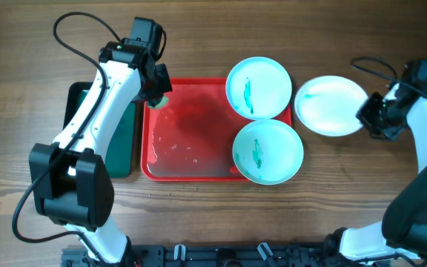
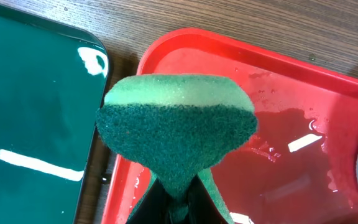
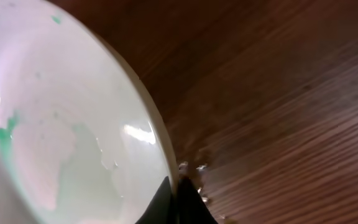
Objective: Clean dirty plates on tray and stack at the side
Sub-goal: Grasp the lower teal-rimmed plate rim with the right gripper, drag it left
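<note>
In the wrist view, the left gripper (image 2: 174, 208) pinches a sponge (image 2: 176, 130).

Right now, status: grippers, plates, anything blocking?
Left gripper shut on sponge over tray corner. Right gripper shut on white plate beside tray. Two aqua plates on tray, marked. Nothing blocking.

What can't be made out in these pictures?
Left wrist: the sponge hides part of the red tray.
Right wrist: frame edges cut off the white plate; the right fingers barely show.
Overhead: the left arm covers much of the green tray.
</note>
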`<state>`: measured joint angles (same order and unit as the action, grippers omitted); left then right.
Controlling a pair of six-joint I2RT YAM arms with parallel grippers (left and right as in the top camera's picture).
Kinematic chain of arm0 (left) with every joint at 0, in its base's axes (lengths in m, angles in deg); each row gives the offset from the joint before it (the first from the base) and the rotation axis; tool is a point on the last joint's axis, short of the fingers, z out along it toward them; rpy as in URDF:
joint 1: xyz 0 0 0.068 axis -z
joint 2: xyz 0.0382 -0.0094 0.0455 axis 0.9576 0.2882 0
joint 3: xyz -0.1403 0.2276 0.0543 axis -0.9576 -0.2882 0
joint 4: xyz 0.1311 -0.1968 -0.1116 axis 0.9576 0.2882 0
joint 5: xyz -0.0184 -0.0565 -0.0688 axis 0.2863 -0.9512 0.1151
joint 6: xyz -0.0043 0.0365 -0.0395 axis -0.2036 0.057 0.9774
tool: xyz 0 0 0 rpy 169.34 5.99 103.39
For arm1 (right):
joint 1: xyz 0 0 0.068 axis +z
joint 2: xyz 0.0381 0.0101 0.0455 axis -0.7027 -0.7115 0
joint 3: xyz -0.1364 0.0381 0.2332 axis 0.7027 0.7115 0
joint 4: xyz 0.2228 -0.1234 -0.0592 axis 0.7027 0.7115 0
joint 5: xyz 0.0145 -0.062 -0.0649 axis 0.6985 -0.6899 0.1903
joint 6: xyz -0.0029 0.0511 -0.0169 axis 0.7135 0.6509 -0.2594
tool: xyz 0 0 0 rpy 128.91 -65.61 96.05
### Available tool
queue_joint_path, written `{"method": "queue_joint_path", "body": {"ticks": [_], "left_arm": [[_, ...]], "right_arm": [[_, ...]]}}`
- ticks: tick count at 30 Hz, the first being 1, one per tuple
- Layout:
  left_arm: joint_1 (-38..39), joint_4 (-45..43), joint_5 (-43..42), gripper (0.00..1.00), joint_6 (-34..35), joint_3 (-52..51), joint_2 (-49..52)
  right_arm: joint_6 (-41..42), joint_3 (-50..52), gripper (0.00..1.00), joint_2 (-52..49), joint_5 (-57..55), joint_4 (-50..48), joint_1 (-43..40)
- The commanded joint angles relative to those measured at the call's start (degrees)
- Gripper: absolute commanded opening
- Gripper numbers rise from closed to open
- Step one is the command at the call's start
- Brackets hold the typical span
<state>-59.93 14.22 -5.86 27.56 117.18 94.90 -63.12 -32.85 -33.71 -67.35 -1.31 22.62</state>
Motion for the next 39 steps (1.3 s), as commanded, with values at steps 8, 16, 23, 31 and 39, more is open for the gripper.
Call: {"method": "queue_joint_path", "body": {"ticks": [8,16,23,31,39], "left_arm": [[0.0,-0.2,-0.8,0.04,0.8,1.0,-1.3],[0.0,-0.2,-1.1,0.04,0.7,1.0,-1.3],[0.0,-0.1,-2.0,0.04,0.7,1.0,-1.3],[0.0,-0.2,-2.0,0.04,0.7,1.0,-1.3],[0.0,-0.1,-2.0,0.04,0.7,1.0,-1.3]], "right_arm": [[2.5,11.8,0.08,1.4,-3.6,-11.4,-2.1],[-1.1,7.7,0.28,1.7,1.4,-5.3,-1.9],[-10.9,-1.0,0.35,5.9,14.8,5.5,3.3],[-14.1,5.7,0.38,5.9,16.0,7.9,14.5],[-9.6,15.5,0.38,5.9,11.6,0.9,19.5]]}}
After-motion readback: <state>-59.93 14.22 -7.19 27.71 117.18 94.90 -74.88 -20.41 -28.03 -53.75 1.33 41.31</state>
